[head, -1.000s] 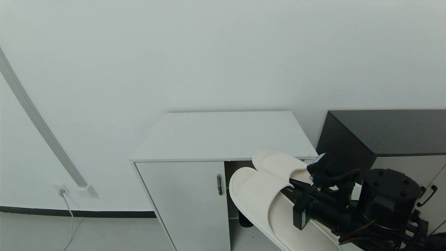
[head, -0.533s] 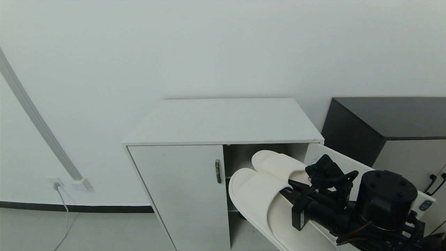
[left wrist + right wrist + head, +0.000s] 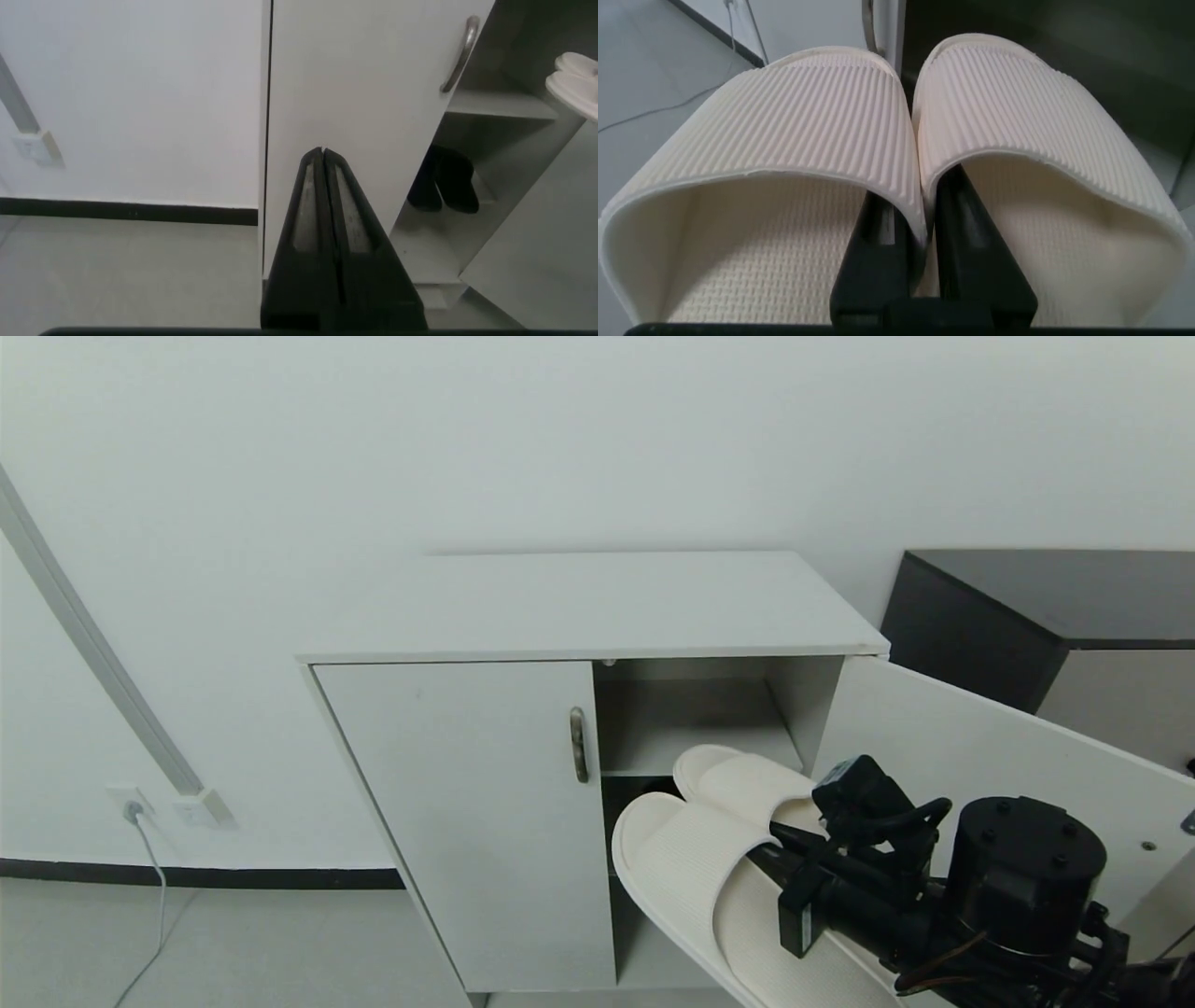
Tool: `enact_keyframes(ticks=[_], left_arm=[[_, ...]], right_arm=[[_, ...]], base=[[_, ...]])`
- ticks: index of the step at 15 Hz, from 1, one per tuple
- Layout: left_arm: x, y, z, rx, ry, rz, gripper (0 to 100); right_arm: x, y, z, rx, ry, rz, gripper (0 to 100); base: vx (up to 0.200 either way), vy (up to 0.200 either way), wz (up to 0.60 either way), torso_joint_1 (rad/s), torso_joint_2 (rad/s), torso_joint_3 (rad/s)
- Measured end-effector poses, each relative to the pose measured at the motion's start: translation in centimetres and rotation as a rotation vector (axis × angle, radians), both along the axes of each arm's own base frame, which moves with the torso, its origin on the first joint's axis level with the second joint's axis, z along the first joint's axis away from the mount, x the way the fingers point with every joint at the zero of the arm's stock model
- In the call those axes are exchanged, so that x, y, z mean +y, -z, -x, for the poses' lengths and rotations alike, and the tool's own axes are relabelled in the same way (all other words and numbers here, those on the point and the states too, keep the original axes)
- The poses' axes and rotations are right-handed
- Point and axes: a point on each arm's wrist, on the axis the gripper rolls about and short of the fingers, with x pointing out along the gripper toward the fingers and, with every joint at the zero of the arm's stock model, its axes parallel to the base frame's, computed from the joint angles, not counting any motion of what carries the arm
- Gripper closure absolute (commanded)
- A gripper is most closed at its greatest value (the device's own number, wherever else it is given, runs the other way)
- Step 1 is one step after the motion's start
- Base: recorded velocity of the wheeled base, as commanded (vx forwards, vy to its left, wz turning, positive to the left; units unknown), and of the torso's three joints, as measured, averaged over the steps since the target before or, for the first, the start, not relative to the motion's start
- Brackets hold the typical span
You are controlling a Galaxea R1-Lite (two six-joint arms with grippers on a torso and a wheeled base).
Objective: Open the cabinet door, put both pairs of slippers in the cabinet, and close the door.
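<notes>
A white cabinet [image 3: 597, 607] stands against the wall, its left door [image 3: 467, 784] closed and its right door [image 3: 980, 737] swung open. My right gripper [image 3: 777, 847] is shut on a pair of cream slippers [image 3: 695, 859], toes pointing at the open compartment just below the inner shelf [image 3: 695, 728]. In the right wrist view the gripper [image 3: 910, 233] runs between the two ribbed slippers [image 3: 831, 121]. My left gripper [image 3: 323, 157] is shut on nothing, low in front of the closed door. A dark pair of slippers [image 3: 444, 179] lies in the cabinet's lower compartment.
A dark cabinet [image 3: 1046, 597] stands close to the right of the open door. A wall socket with a cable [image 3: 131, 807] and a slanted grey trunking [image 3: 84, 635] are on the wall to the left. Bare floor [image 3: 121, 271] lies before the cabinet.
The whole head picture has shifted, so the camera moved: the cabinet now shows higher, with more of its open compartment and right door. The cream slippers stay in the right gripper.
</notes>
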Motion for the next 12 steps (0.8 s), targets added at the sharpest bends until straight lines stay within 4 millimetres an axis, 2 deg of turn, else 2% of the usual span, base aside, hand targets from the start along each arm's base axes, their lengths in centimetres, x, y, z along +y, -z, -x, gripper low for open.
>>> enact_keyframes(ticks=[6, 12], left_arm=[[0.00, 0.02, 0.00, 0.001, 0.000, 0.002, 100], [0.00, 0.00, 0.00, 0.000, 0.000, 0.002, 100]], right_arm=[[-0.01, 0.33, 0.01, 0.008, -0.001, 0.010, 100], [0.04, 0.55, 0.00, 0.006, -0.003, 0.008, 100]], base=[[0.000, 0.000, 0.00, -0.141, 0.47, 0.330], [0.000, 0.000, 0.00, -0.074, 0.45, 0.369]])
